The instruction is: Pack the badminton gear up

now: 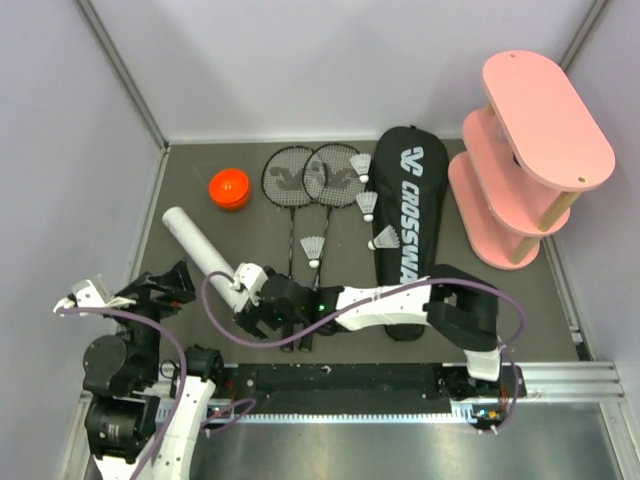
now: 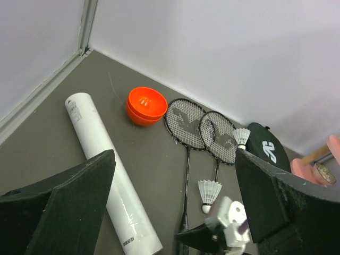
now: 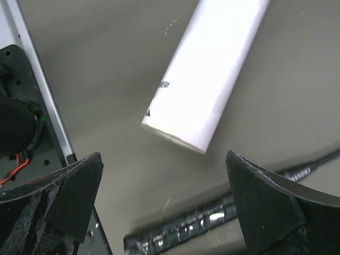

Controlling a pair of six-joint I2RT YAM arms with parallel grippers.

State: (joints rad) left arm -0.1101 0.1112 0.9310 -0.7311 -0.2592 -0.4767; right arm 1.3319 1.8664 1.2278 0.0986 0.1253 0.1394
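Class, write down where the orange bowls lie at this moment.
In the top view the orange bowls lie at the far left of the table, apart from the white tube, just left of the racket heads.

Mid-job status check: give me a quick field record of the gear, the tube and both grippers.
tube: lying on the table
orange bowls: apart from the tube, beside the racket heads
rackets: two, side by side, not packed
shuttlecocks: loose around the rackets and bag edge
bag: lying flat, right of the rackets
right gripper: open, above the tube's near end
left gripper: open, holding nothing
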